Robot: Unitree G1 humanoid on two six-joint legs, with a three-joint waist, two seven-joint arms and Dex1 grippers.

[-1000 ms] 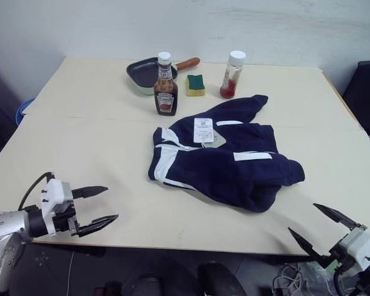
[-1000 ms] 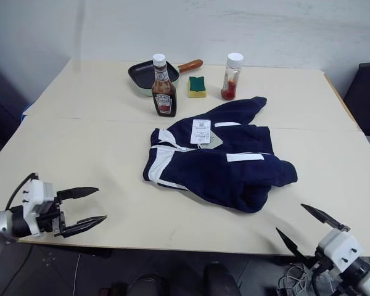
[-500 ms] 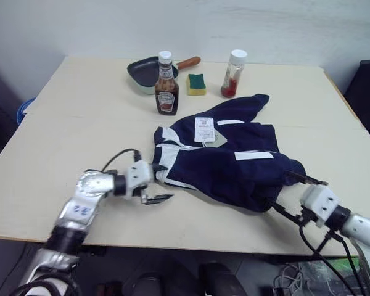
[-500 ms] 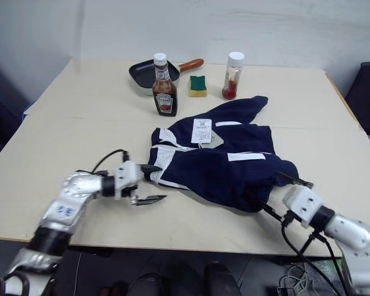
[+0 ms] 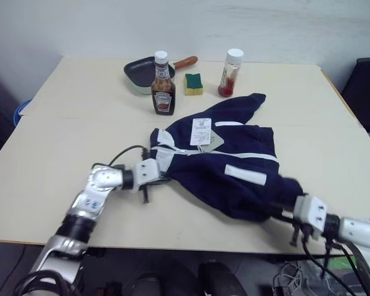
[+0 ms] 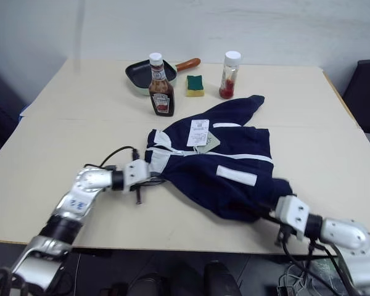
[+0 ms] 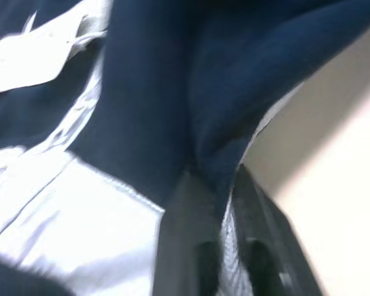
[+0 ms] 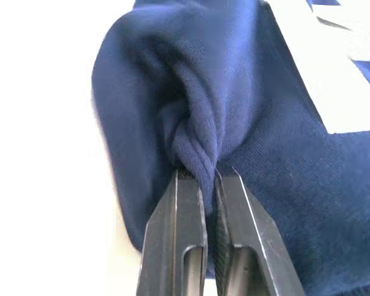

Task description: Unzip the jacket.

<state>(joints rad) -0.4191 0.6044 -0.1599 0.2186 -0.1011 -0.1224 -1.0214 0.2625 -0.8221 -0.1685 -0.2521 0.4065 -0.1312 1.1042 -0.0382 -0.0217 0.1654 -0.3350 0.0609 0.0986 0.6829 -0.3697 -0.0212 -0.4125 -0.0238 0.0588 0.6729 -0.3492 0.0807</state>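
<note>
The jacket [image 5: 225, 166] lies crumpled near the middle of the pale surface [image 5: 80, 129], dark navy with white stripes and panels, and its white paper hang tag [image 5: 201, 131] rests on top close to the collar. One sleeve reaches back toward the far side of the surface.

The left end effector [image 5: 153, 180] is at the jacket's left edge, beside a white panel. Its 2 black fingers [image 7: 191, 246] are pressed together on a fold of navy cloth with a strip of pale fabric between them. The right end effector [image 5: 282, 213] is at the jacket's near right corner, close to the front edge of the surface. Its fingers [image 8: 188, 246] are clamped on a bunched ridge of navy cloth that rises between them.

Behind the jacket stands a dark sauce bottle with a white cap [image 5: 163, 92], a small gap from the collar. Behind that sits a dark pan with a reddish handle [image 5: 142, 73]. Just to the right of the pan lies a yellow and green sponge [image 5: 194, 83], and further right stands a clear bottle with a white cap and red contents [image 5: 230, 74], near the tip of the sleeve.
</note>
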